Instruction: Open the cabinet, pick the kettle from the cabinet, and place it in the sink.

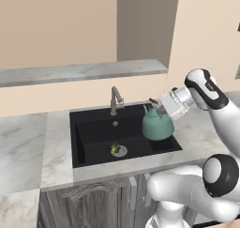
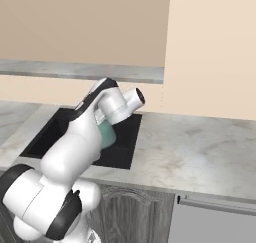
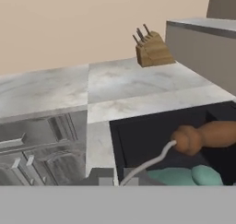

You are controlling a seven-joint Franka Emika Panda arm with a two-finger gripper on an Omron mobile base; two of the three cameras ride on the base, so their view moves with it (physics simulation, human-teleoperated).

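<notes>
Closest to the lens, the kettle's reddish-brown handle (image 3: pixel 209 136) and teal lid (image 3: pixel 184 175) sit right under the hand camera, with the end effector (image 1: pixel 158 109) clamped shut on that handle. From the left base view the kettle (image 1: pixel 157 125) hangs over the right side of the black sink (image 1: pixel 89 142), body low inside the basin's outline but, by my read, not yet resting on the bottom. So fetching it looks done; what's left is the lowering and the release. The cabinet itself I can't make out from here.

Arm pose now: the white forearm reaches in from the right, wrist bent so the end effector points left and slightly down toward the basin. In the right base view the forearm covers most of the kettle (image 2: pixel 106 133), just a teal sliver peeking out.

Further out: the grey faucet (image 1: pixel 115 99) stands at the sink's far edge, a small green item (image 1: pixel 115 148) lies by the drain, and a wooden knife block (image 3: pixel 152 50) sits on the marble desk (image 1: pixel 28 142).
</notes>
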